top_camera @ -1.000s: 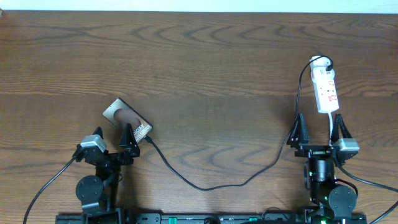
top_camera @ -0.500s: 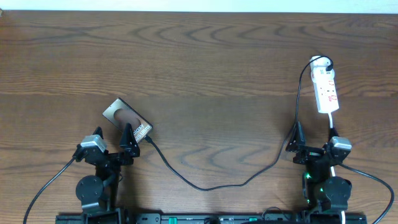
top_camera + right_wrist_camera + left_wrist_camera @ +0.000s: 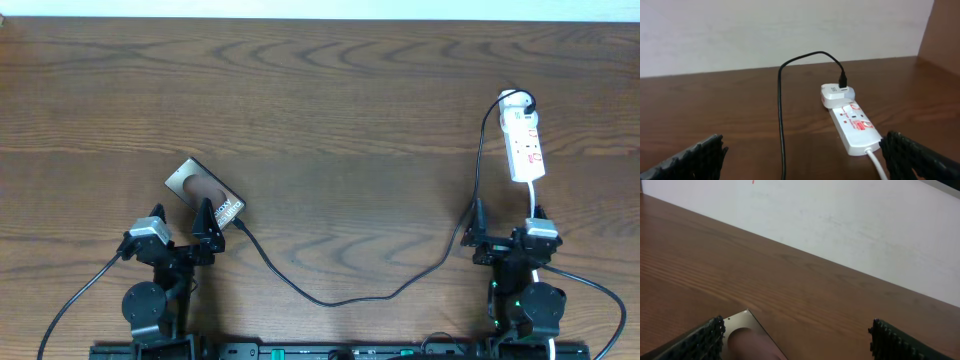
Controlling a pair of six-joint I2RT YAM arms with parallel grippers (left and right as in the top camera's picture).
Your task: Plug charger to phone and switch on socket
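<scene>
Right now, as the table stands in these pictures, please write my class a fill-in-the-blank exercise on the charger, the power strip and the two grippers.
1. The black charger cable runs from the white adapter on the power strip to the ___.
2. The left gripper and the right gripper both stand ___, holding nothing.
3. The power strip lies ahead of the ___ gripper.
4. The power strip's own cord is ___.
Missing words: phone; open; right; white.

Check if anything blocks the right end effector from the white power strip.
Nothing visible: just wooden table and the strip's white cord between right end effector and white power strip; thin black charger cable passes alongside.
</scene>
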